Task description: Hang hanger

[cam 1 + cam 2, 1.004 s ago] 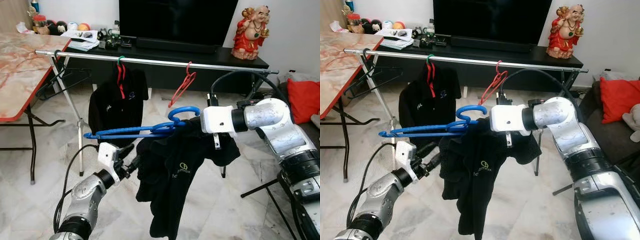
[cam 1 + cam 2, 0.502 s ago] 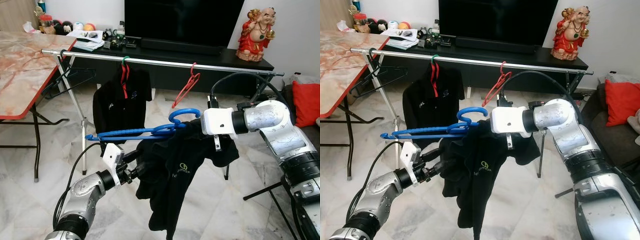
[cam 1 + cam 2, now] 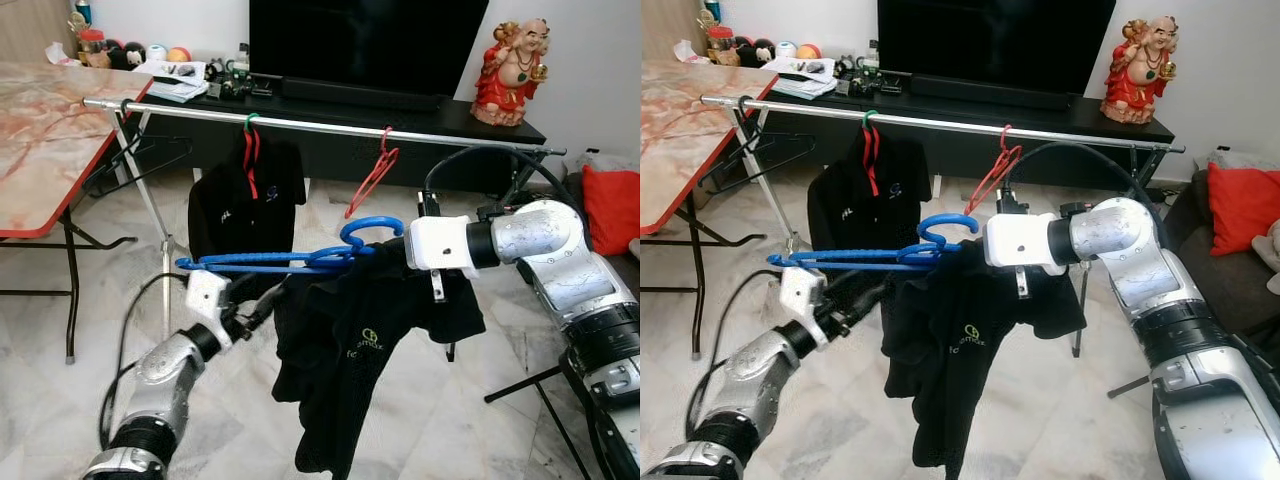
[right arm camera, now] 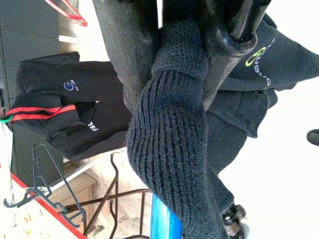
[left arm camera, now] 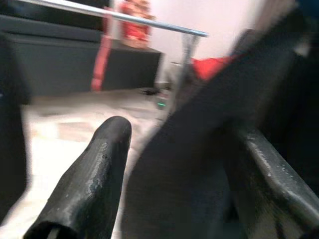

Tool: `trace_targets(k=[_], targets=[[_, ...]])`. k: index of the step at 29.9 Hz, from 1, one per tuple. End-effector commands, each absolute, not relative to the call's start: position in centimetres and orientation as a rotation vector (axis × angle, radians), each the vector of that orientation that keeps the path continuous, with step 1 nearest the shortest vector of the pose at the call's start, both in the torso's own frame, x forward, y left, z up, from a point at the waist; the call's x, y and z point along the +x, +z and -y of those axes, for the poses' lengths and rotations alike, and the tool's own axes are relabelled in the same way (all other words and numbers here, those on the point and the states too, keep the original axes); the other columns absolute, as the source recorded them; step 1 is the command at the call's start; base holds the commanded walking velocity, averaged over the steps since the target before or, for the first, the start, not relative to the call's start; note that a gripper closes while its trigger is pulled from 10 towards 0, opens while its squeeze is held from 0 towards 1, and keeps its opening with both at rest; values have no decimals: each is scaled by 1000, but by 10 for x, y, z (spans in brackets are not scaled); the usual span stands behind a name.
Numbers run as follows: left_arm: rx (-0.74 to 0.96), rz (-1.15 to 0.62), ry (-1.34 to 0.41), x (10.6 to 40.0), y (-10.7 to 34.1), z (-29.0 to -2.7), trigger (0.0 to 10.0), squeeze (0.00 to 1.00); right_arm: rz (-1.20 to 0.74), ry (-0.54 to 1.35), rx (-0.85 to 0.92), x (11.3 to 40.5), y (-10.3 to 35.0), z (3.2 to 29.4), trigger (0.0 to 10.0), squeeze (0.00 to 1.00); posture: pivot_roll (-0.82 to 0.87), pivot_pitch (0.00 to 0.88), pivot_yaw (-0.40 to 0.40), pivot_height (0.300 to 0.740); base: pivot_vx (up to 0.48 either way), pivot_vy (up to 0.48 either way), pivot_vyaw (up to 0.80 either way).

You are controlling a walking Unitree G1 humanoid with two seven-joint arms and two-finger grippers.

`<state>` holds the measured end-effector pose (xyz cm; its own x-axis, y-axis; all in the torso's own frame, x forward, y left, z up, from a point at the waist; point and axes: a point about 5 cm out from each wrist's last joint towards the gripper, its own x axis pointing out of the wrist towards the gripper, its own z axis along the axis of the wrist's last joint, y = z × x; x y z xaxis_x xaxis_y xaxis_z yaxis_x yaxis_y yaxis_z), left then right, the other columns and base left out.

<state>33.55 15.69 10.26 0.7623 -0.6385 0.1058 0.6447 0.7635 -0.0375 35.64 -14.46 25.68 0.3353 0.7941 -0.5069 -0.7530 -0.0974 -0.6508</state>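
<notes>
A: While the left claw (image 3: 262,302) sits nearest us, low and beside the hem of the black polo shirt (image 3: 362,350), what is it doing?

B: Its fingers (image 5: 84,184) stand spread, with dark cloth between them, but I cannot tell whether they press on it. I judge it is moving to take hold of the shirt.

A: And the blue hanger (image 3: 290,258)?

B: Held up in mid-air by the right claw (image 4: 184,50), clamped on the shirt's knitted collar and the hanger's neck beneath it. From that claw the hanger's long axis runs nearly level toward the robot's left, one bare arm sticking out past the shirt. Its hook (image 3: 368,228) curls upward just beside the white wrist housing, its opening seemingly turned to the robot's right.

A: So where must it go?

B: Up and forward. The steel rail (image 3: 330,125) lies beyond and above the hook, running left to right, roughly parallel to the hanger. The right arm is the nearer one for that lift. There is a gap on the rail between the hung black shirt (image 3: 240,195) and the empty red hanger (image 3: 372,172); behind stand the TV counter (image 3: 470,118) and a red figurine (image 3: 505,58).
</notes>
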Motion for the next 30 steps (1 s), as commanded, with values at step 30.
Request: trace_targets(k=[30], targets=[[-8, -40, -1024, 317, 95, -155, 10000, 0, 58, 1293, -1066, 355, 259, 147, 0, 0, -58, 19, -131, 740, 0, 0, 0]])
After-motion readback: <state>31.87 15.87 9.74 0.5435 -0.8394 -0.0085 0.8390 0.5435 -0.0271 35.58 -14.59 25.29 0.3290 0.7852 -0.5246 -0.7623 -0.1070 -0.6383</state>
